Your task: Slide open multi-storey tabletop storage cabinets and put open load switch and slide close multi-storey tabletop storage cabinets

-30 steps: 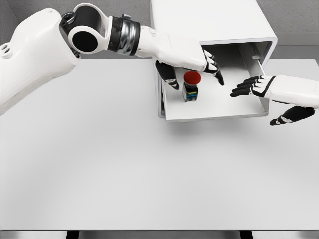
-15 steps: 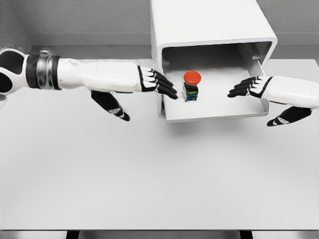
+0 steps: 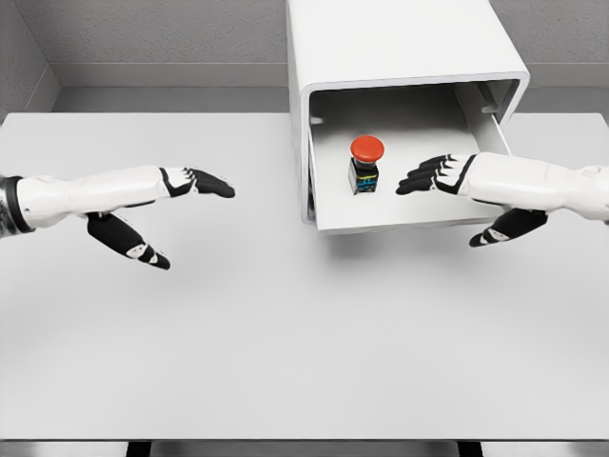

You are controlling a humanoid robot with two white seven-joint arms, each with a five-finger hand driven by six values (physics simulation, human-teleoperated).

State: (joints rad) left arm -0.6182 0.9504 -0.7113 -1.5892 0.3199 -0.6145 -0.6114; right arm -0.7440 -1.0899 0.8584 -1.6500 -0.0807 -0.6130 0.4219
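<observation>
Since a second ago, our left arm has swung out of the drawer and drawn back across the plain white counter (image 3: 285,343); the left hand (image 3: 166,195) now hovers at nine o'clock, well apart from the cabinet, fingers straight, thumb hanging below, holding nothing. We judge it withdrew to clear the drawer's path once the switch was set down.

Farther in, at about two o'clock, our right hand (image 3: 457,186) has crept leftward over the pulled-out white drawer tray (image 3: 400,221). Its fingers are stretched flat toward the switch and grip nothing, while the thumb drops below the tray's front edge; whether it touches we cannot tell. That pose suits pushing the drawer home.

Beyond it, near one o'clock, the load switch with its red round cap on a small black body (image 3: 366,164) stands upright on the tray floor, left of the fingertips.

Farthest, the white boxy tabletop storage cabinet (image 3: 400,38) is open, so closing remains.
</observation>
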